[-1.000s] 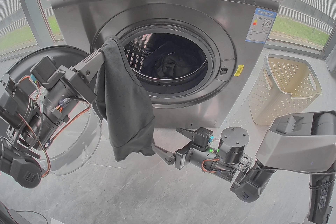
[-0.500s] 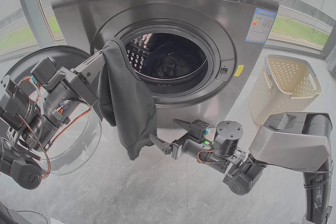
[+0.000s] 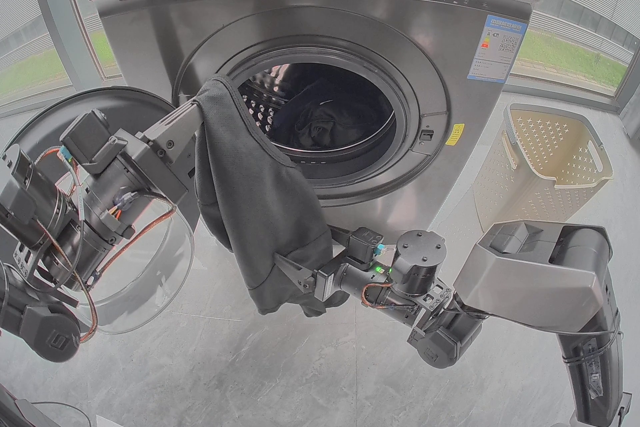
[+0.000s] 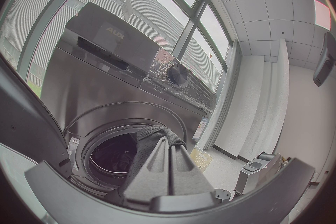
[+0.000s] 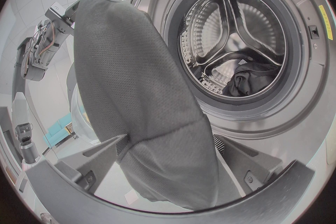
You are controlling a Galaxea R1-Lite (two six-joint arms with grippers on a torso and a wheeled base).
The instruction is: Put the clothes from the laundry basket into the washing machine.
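- Hanging from the left gripper [image 3: 193, 111], whose fingers are pinched shut on its top edge: a dark grey garment [image 3: 260, 208]. It sits up at the left rim of the washing machine [image 3: 373, 28] opening, outside the drum [image 5: 238, 35].
- Right gripper [image 3: 312, 253] is low in front of the machine, jaws spread wide, with the garment's lower part between them. Not clamped as far as I can see; the cloth touches at least one finger.
- Handling: thin mesh-like knit, light, fully limp, and it drapes under its own weight. Not fragile. My guess is it swings and catches on the door seal rather than sliding in cleanly.
- Where to grip: bunch a fold near the low hem so the tail goes in with the top. A single-layer pinch could slip out.
- One dark bundle of clothes [image 3: 327, 128] already lies at the drum bottom.
- Laundry basket [image 3: 517, 181] stands on the floor right of the machine, well apart from both arms.
- Door [image 3: 133, 288] is swung open to the left, behind the left arm.
- Hard to tell: the basket's floor is out of sight behind its near wall, so I can't say if anything's left inside. One right finger is behind the cloth from above. The garment type is unclear.
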